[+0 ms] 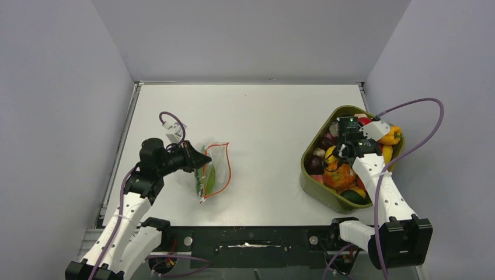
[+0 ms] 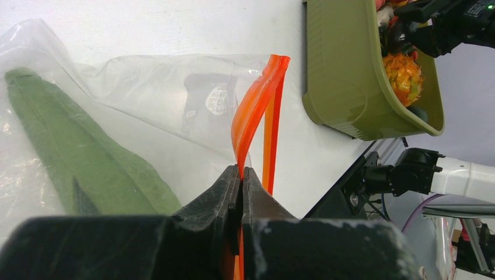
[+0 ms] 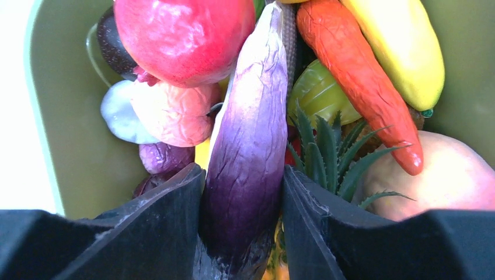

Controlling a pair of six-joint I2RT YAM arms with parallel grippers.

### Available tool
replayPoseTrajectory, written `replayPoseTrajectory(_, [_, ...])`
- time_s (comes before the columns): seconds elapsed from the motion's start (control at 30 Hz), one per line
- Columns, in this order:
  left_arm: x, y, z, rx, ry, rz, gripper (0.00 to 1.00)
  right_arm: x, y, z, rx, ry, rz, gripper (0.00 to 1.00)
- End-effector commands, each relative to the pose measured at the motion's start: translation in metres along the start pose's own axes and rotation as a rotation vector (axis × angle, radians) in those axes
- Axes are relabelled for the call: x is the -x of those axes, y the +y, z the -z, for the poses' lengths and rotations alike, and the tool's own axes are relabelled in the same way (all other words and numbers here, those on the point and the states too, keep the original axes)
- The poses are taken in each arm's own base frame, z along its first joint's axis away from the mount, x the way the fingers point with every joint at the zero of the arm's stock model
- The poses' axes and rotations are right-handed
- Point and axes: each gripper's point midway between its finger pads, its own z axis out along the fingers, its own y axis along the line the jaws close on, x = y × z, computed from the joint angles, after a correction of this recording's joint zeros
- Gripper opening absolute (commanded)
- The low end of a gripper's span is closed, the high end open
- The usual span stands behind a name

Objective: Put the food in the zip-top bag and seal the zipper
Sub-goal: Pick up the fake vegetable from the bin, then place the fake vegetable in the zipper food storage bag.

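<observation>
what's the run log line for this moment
left gripper shut on zipper | right gripper shut on purple eggplant in tub | zip-top bag holds green piece, unsealed

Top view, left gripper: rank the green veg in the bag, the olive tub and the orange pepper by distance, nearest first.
1. Green vegetable, in the bag beside the left gripper.
2. Olive tub, far to the right.
3. Orange pepper, at the tub's far right side.

At 6 o'clock in the left wrist view, the lower end of the zipper (image 2: 257, 111) is hidden between the pressed-together fingers of the left gripper (image 2: 241, 175). The olive tub (image 2: 344, 76) is cut off at 1 o'clock. In the right wrist view, the base of the purple eggplant (image 3: 248, 151) is cropped at 6 o'clock.
</observation>
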Motion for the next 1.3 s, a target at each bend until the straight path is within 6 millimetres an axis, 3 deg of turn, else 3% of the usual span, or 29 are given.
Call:
replayPoseTrajectory(0.0, [0.021,-0.014,0.002,-0.036,-0.057,-0.05,0.0,0.03,0.015,0.023,0.105,-0.071,-0.029,0.27])
replayPoseTrajectory(0.37, [0.026,-0.018,-0.001,-0.049,-0.076,0.005,0.0,0.044,0.055,0.077,0.352,-0.075,-0.028,0.3])
replayPoseTrajectory(0.57, [0.032,-0.03,0.001,-0.095,-0.098,0.063,0.0,0.041,0.1,0.121,0.647,-0.091,0.033,0.35])
replayPoseTrajectory(0.73, [0.04,-0.04,0.001,-0.139,-0.12,0.102,0.0,0.012,0.135,0.157,0.9,-0.033,0.097,0.35])
replayPoseTrajectory(0.93, [0.042,-0.037,-0.002,-0.138,-0.131,0.098,0.0,-0.042,0.176,0.241,1.296,0.035,0.306,0.35])
replayPoseTrajectory(1.07, [0.04,-0.031,-0.005,-0.118,-0.126,0.07,0.0,-0.072,0.181,0.278,1.423,0.074,0.421,0.35])
replayPoseTrajectory(1.27, [0.04,-0.029,-0.006,-0.115,-0.128,0.041,0.0,-0.119,0.17,0.323,1.631,0.227,0.556,0.35])
